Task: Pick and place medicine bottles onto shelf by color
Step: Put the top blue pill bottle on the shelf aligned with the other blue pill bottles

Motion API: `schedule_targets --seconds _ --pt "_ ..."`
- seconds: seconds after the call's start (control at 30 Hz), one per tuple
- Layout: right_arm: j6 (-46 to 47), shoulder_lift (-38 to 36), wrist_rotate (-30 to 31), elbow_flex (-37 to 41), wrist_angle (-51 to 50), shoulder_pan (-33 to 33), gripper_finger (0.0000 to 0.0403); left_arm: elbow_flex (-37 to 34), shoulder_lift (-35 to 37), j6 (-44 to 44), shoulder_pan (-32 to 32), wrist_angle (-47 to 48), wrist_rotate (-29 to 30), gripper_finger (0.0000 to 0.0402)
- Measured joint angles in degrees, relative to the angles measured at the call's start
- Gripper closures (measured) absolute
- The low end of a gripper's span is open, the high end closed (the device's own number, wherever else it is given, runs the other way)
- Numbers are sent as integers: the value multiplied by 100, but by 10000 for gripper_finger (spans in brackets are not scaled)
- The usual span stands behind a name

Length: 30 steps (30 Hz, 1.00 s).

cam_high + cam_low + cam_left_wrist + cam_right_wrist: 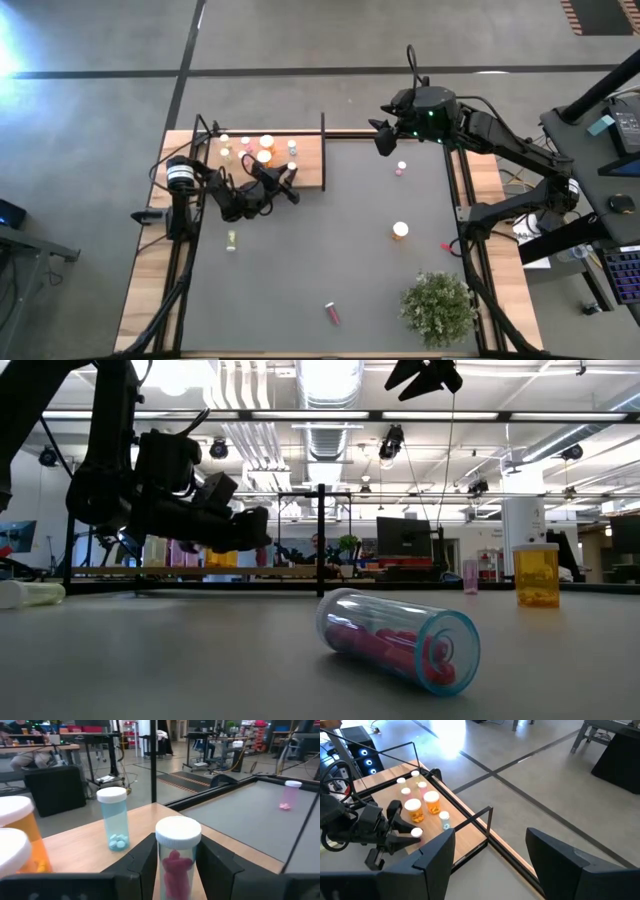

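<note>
While left gripper [175,870] clamps pink pill bottle [177,860] over shelf [95,850], careless release risks toppling blue bottle [113,820]; right gripper [490,855] open, idle.

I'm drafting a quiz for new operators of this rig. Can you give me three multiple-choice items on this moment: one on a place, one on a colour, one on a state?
1. Where is the bushy plant?
A. on the shelf
B. near the table's front right corner
C. in the left pincer

2. What colour are the contents of the bottle between the left pincer's fingers?
A. pink-red
B. blue
C. yellow

3. How does the pink bottle nearest the table's front edge rest?
A. upright
B. on its side
C. stacked

Answers:
1 B, the high view shows it there.
2 A, seen in the left wrist view.
3 B, it lies flat in the low view.
</note>
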State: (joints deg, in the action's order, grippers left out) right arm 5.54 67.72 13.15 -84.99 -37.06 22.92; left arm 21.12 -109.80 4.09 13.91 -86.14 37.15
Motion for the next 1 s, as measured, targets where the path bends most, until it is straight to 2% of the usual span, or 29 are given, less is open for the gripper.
schedule_targets --seconds 0.63,1.0 --pt "0 -2 0 0 0 -2 170 107 0 114 152 264 288 290" --pt "0 0 -2 0 0 -1 170 103 0 263 144 271 261 265"
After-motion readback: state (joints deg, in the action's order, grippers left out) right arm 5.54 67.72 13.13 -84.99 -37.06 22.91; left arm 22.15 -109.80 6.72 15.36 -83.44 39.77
